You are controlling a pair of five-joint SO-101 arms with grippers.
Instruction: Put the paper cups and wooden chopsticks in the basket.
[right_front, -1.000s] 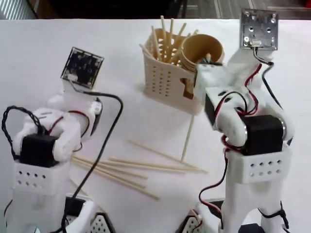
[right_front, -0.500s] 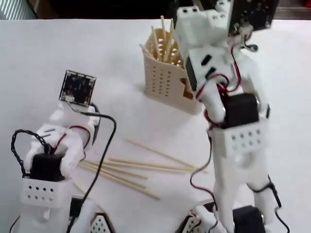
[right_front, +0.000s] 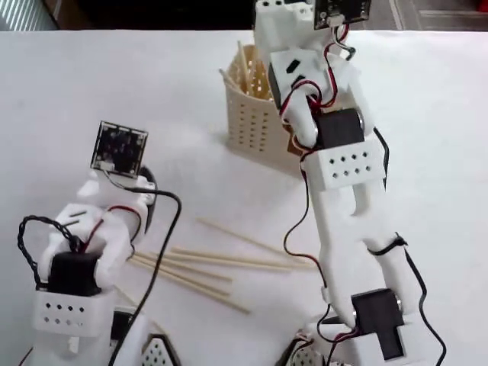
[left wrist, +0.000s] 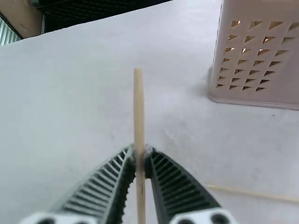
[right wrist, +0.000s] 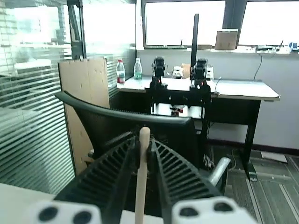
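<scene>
The left gripper (left wrist: 139, 156) is pinching one wooden chopstick (left wrist: 138, 107) tight between its ribbed jaws, and the stick is poking out past the fingertips, close above the white table (left wrist: 70, 93). The basket (left wrist: 257, 51) is standing ahead of this gripper, off toward the right arm's side and well apart from the stick's tip. Nearer in on that same side, a loose chopstick (left wrist: 252, 193) is lying flat on the table. The right gripper (right wrist: 143, 149) is likewise closing snugly on a second chopstick (right wrist: 141, 177), whose rounded end is just clearing the fingertips; this gripper is pointing out level across the room, with a dark chair back (right wrist: 121, 112) and a desk (right wrist: 233, 88) far beyond it. From the high view, the right arm (right_front: 343, 160) is stretching up and over the basket (right_front: 255, 122), where several sticks (right_front: 245, 67) are standing upright, while a scatter of chopsticks (right_front: 221, 263) is lying on the table between the two arms, just beside the left arm (right_front: 84, 252).
</scene>
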